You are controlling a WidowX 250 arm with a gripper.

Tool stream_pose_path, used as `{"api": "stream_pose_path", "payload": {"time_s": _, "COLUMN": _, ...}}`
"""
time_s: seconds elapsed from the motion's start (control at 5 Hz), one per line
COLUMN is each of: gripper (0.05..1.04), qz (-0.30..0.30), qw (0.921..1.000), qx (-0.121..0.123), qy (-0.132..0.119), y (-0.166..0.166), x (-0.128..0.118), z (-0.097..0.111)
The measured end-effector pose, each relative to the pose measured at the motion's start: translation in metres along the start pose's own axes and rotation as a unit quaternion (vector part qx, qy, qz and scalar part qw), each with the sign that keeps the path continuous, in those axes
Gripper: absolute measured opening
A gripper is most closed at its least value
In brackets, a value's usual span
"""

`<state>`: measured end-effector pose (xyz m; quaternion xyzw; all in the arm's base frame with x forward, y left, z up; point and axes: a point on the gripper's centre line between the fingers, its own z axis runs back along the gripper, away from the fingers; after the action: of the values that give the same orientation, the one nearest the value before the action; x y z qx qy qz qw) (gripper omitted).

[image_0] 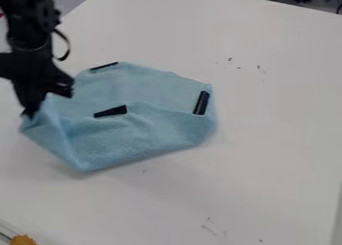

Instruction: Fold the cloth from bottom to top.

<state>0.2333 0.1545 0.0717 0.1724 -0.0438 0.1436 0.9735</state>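
The gripper (35,100) hangs at the left of the work surface, its lower end touching the left corner of the light blue cloth (143,131). Around that contact the cloth is bunched and slightly raised. Its lower part lies folded up over part of the upper area, with a rounded front edge and a corner near the bottom left. Dark strips show on the cloth: one at the top left edge, one near the middle and one at the right side. The arm hides part of the cloth's left edge.
The white table (267,139) spreads around the cloth and carries a few small dark marks. An orange-yellow object (23,240) sits at the bottom left corner beside a clear-edged item. Dark items lie beyond the table's far edge at the top right.
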Motion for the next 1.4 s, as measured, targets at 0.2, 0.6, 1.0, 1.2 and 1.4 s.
{"api": "stream_pose_path", "payload": {"time_s": 0.2, "gripper": 0.058, "qz": -0.025, "qw": 0.9994, "qx": -0.023, "qy": -0.001, "y": -0.026, "x": 0.037, "z": -0.001}}
{"api": "stream_pose_path", "payload": {"time_s": 0.6, "gripper": 0.058, "qz": -0.075, "qw": 0.9948, "qx": -0.069, "qy": 0.006, "y": -0.071, "x": 0.084, "z": -0.025}}
{"api": "stream_pose_path", "payload": {"time_s": 1.0, "gripper": 0.226, "qz": -0.087, "qw": 0.9921, "qx": -0.089, "qy": 0.012, "y": -0.083, "x": 0.096, "z": -0.038}}
{"api": "stream_pose_path", "payload": {"time_s": 1.2, "gripper": 0.488, "qz": -0.092, "qw": 0.9921, "qx": -0.085, "qy": 0.012, "y": -0.084, "x": 0.097, "z": -0.035}}
{"api": "stream_pose_path", "payload": {"time_s": 1.4, "gripper": 0.797, "qz": -0.093, "qw": 0.9925, "qx": -0.079, "qy": 0.006, "y": -0.089, "x": 0.1, "z": -0.029}}
